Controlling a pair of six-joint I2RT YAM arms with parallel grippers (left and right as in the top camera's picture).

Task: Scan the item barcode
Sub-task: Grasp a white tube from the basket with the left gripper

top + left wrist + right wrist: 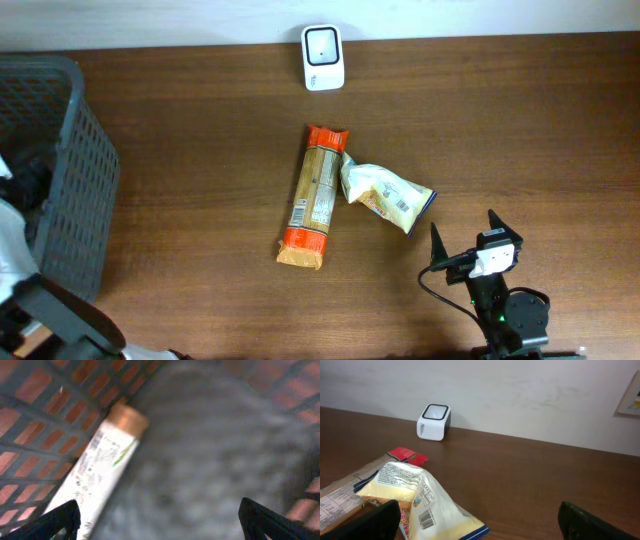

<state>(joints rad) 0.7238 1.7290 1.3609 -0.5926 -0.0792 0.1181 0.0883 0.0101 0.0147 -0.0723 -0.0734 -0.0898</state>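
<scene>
Basket (85, 180) of dark mesh stands at the far left of the desk (520, 120), and the left arm (55, 310) reaches down into it. In the left wrist view the left jaws are spread wide and grip nothing. Between and beyond them lies a pale printed tube (102, 472) with a coppery cap, resting against the mesh wall. That view is blurred and I can make out no barcode on the tube.

Near the middle of the desk a long packet (315, 197) with orange ends lies flat. The white scanner (323, 57) stands well beyond it at the far edge, its window facing up in the overhead view. Touching the packet's right side is a crumpled white and yellow bag (385, 197). A barcode (426, 519) shows on its upper face in the right wrist view.

At the right, the right jaws stand fully apart and empty, near the bag's lower right corner but not touching it.

As I judge it, the scan has not begun. No item is held or near the scanner. Which item is meant I cannot tell, though the bag lies closest to the right jaws. What is left is the whole job: grasp an item, carry it across and turn its barcode to the window.
</scene>
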